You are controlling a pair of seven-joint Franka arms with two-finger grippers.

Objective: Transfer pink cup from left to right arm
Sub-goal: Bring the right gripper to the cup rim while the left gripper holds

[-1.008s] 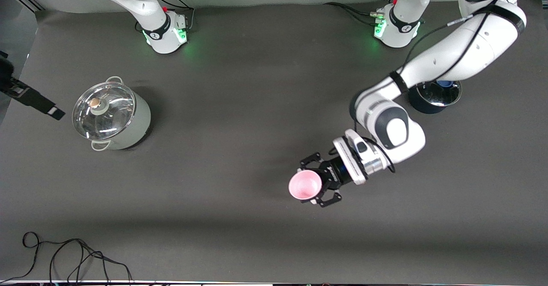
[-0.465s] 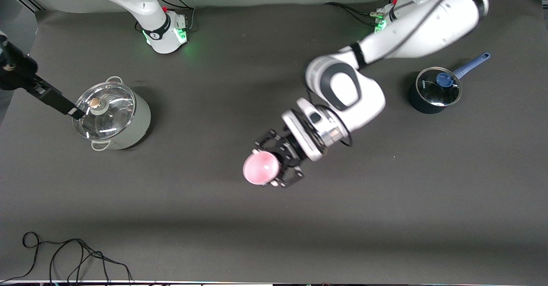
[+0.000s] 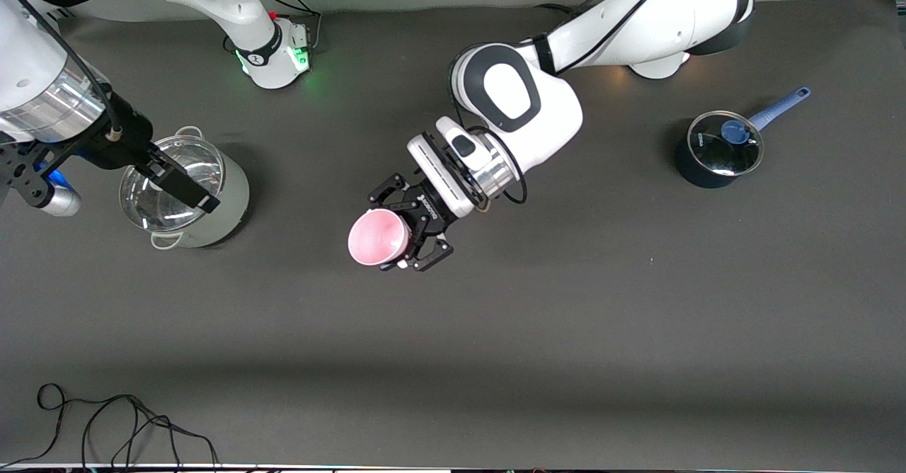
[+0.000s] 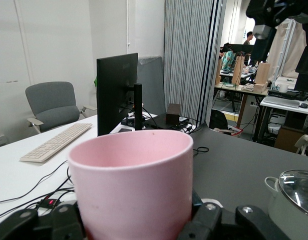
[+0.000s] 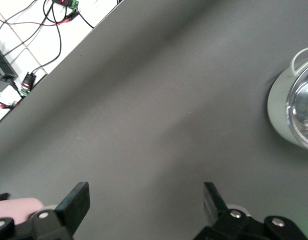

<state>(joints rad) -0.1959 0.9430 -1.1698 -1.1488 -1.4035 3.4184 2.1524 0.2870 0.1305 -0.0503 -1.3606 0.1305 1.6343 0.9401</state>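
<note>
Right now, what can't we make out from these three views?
- Pink cup base: front view shows only its mouth; in the left wrist view the left gripper and the edge hide it.
- Pot lid knob: front view, right gripper hangs over it.
- Right gripper: right wrist view edge cuts off its body.

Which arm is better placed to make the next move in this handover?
The right. The left gripper is shut on the pink cup, held up over mid-table. The right gripper, open and empty over the lidded steel pot, must close the gap to take it.
</note>
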